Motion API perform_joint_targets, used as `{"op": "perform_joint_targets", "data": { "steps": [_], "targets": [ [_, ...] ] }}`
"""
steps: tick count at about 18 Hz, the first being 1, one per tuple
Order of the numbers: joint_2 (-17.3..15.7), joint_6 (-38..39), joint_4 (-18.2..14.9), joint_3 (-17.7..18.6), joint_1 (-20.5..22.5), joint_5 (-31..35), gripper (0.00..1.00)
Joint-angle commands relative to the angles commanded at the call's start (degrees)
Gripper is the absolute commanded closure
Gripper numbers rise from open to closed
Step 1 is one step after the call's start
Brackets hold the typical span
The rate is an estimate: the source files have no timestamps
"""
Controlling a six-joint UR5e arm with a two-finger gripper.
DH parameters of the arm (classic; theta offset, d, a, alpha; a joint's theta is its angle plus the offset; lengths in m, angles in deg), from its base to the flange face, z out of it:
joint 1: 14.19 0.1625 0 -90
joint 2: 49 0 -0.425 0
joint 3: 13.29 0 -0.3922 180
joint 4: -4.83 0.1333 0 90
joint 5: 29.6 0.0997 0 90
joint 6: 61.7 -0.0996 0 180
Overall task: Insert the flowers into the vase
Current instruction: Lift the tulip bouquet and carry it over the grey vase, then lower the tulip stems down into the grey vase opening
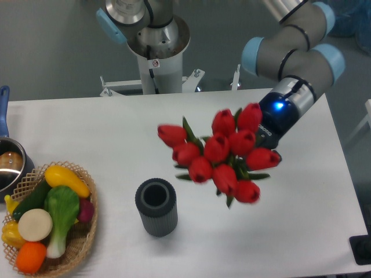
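The flowers [223, 156], a bunch of red tulips with green leaves, hang in the air above the table's middle right, buds toward the camera and to the left. My gripper [265, 139] holds them from behind at the right. Its fingers are mostly hidden by the buds, and the stems cannot be seen. The vase [156, 207], dark grey and ribbed, stands upright on the table with its mouth open, below and left of the bunch and apart from it.
A wicker basket [87, 231] of colourful vegetables sits at the front left. A steel pot [8, 168] with a blue handle is at the left edge. The robot's base [153, 40] stands behind the table.
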Motion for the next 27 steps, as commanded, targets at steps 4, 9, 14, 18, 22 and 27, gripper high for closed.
{"op": "perform_joint_targets", "data": {
  "steps": [4,9,14,18,22,27],
  "targets": [
    [0.00,-6.95,0.00,3.77,-1.49,-3.52,0.86],
    [0.18,-11.88,-0.09,5.27,-3.87,-4.76,0.86],
    [0.35,-12.06,-0.18,7.38,-5.45,-4.93,0.86],
    [0.44,-11.97,-0.26,8.44,-5.45,-4.84,0.86],
    [0.61,-11.80,-0.44,8.62,-5.62,-4.41,0.86],
    [1.14,-11.80,-0.44,8.44,-6.15,-4.32,0.86]
  ]
}}
